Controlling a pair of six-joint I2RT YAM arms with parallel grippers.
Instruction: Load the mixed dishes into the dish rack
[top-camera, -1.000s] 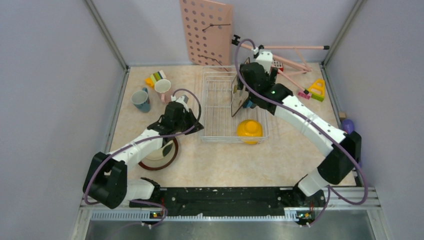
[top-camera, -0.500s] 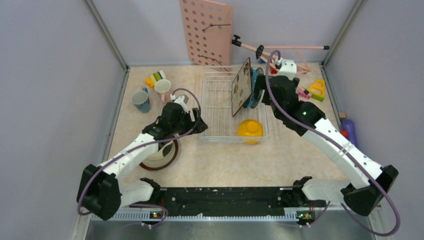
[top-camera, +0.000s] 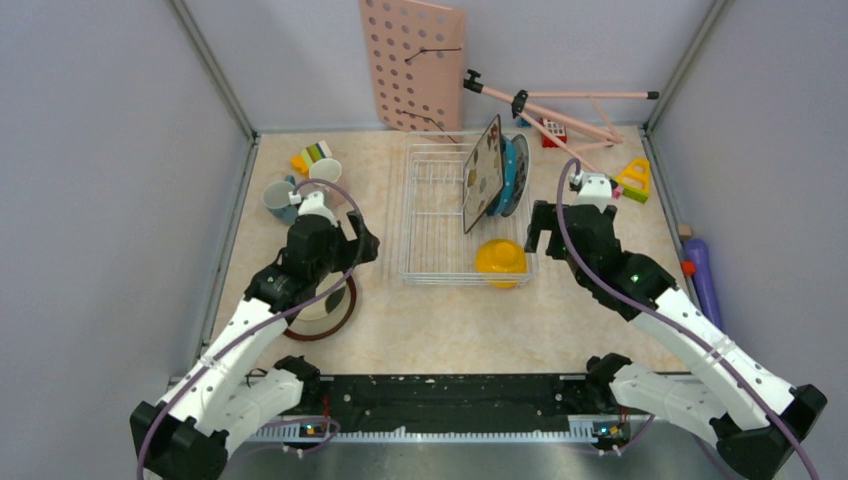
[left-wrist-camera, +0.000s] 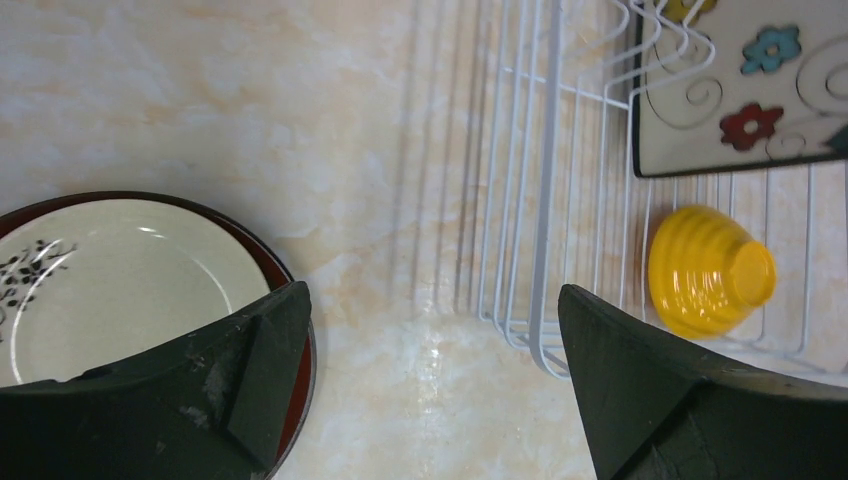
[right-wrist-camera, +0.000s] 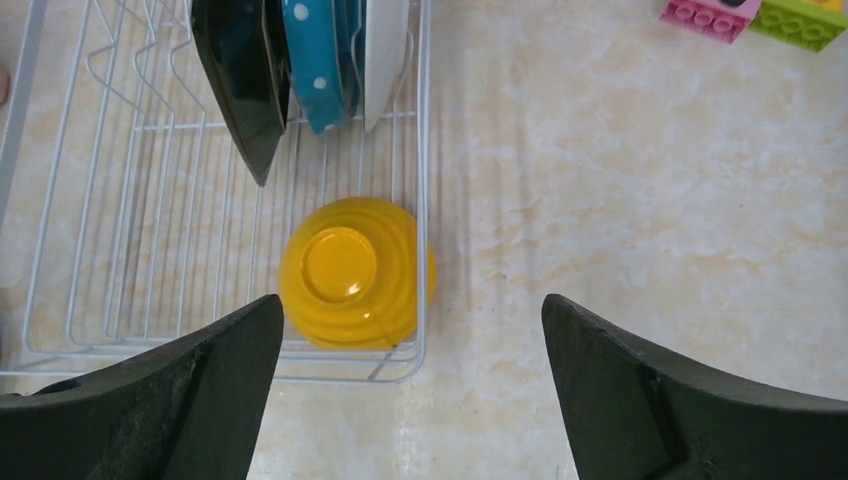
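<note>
The dish rack (top-camera: 440, 215) stands mid-table. Upright in it are the square flowered plate (top-camera: 483, 172), the teal dotted plate (top-camera: 512, 175) and a white plate (right-wrist-camera: 385, 50). The yellow bowl (top-camera: 499, 260) lies upside down in its near right corner. The brown-rimmed cream plate (top-camera: 335, 312) lies flat on the table, partly under my left arm. The teal mug (top-camera: 280, 198) and pink mug (top-camera: 325, 172) stand at the far left. My left gripper (top-camera: 358, 243) hangs open between cream plate and rack. My right gripper (top-camera: 541, 232) is open and holds nothing, just right of the rack.
A pink pegboard (top-camera: 412, 65) leans on the back wall, with a pink rod frame (top-camera: 560, 100) beside it. Toy blocks (top-camera: 312, 155) lie at the far right (top-camera: 633, 178) and by the mugs. A purple object (top-camera: 700, 265) rests by the right wall.
My right gripper has left the square plate standing in the rack and drawn back toward the near right. My left gripper has opened and pulled left, away from the rack's edge.
</note>
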